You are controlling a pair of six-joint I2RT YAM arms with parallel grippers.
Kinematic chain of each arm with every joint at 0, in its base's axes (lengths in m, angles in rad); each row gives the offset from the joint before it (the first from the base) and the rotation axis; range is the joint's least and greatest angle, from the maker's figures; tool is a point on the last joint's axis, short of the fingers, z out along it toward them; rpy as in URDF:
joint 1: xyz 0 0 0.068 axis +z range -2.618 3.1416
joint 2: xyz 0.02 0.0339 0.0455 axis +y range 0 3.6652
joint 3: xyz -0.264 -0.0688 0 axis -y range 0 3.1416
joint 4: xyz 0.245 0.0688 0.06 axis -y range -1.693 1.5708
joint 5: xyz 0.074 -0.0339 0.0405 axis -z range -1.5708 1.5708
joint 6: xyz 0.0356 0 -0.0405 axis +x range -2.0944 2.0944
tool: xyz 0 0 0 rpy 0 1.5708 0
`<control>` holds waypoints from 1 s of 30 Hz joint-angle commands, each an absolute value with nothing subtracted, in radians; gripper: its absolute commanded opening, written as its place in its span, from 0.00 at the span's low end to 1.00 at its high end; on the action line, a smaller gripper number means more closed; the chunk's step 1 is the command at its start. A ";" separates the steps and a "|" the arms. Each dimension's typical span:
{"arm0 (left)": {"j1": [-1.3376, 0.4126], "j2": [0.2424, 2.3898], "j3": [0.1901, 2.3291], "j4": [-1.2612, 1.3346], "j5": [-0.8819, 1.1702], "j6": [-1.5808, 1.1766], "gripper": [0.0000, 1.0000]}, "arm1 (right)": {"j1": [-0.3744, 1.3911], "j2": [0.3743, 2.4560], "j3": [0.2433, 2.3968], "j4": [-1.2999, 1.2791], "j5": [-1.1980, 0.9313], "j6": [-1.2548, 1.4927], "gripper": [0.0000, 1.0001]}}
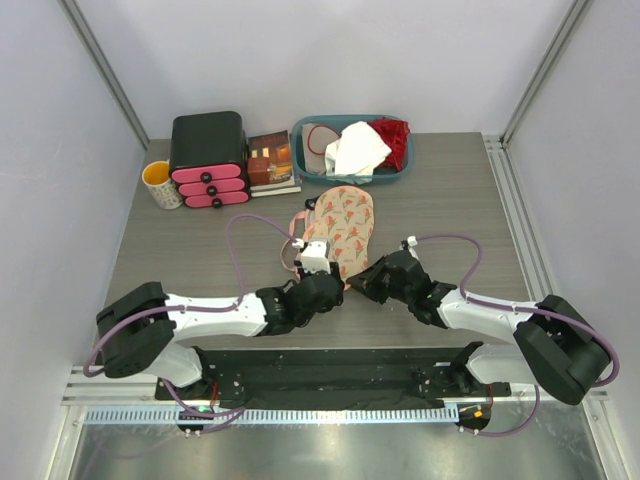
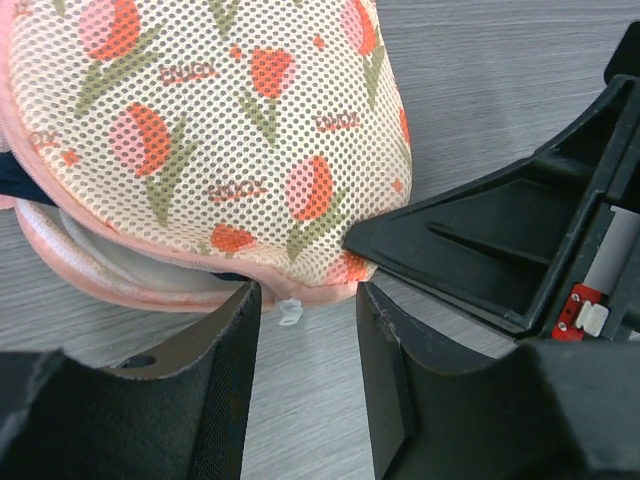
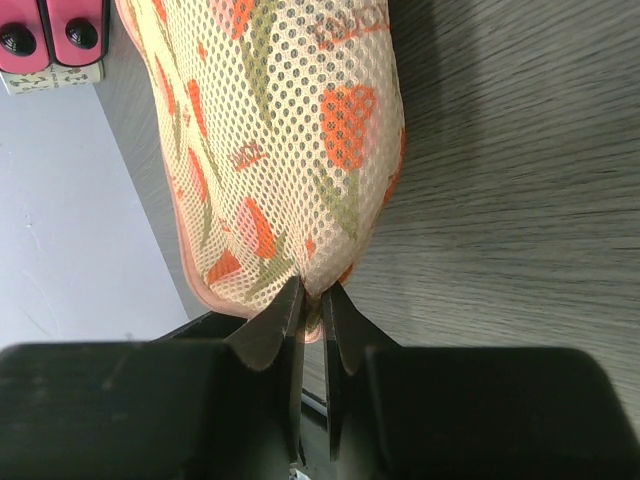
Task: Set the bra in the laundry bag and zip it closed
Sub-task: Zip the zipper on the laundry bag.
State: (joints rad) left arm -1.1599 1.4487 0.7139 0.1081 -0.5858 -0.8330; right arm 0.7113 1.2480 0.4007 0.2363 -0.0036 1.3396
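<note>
- Roughly in the middle of the counter (image 1: 450, 200), the laundry bag (image 1: 340, 225) lay flat, tulip-print mesh up.
- Bag seam gaped on one side in the left wrist view, and a dark navy sliver of the bra (image 2: 15, 180) showed inside.
- Left end effector (image 2: 305, 295) had its fingers apart, straddling the bag's near edge. The small zipper pull (image 2: 290, 313) sat between them, unpinched.
- Right end effector (image 3: 313, 298) was clamped on the bag's pink rim, just beside the left.
- Teal basket (image 1: 298, 145) and black drawer unit (image 1: 208, 145) stood at the back.
</note>
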 commanded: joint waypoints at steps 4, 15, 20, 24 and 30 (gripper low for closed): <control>-1.172 1.342 0.666 0.060 -0.617 -0.877 0.45 | 0.718 1.244 0.431 0.265 -0.015 1.341 0.15; -1.195 1.422 0.738 -0.041 -0.566 -0.974 0.40 | 0.718 1.244 0.434 0.268 -0.017 1.347 0.15; -1.193 1.486 0.779 -0.040 -0.601 -0.945 0.42 | 0.718 1.238 0.434 0.264 -0.020 1.348 0.15; -1.190 1.520 0.825 -0.067 -0.626 -0.919 0.44 | 0.718 1.232 0.434 0.264 -0.025 1.350 0.15; -1.181 1.535 0.842 -0.064 -0.661 -0.893 0.43 | 0.718 1.226 0.430 0.265 -0.029 1.351 0.14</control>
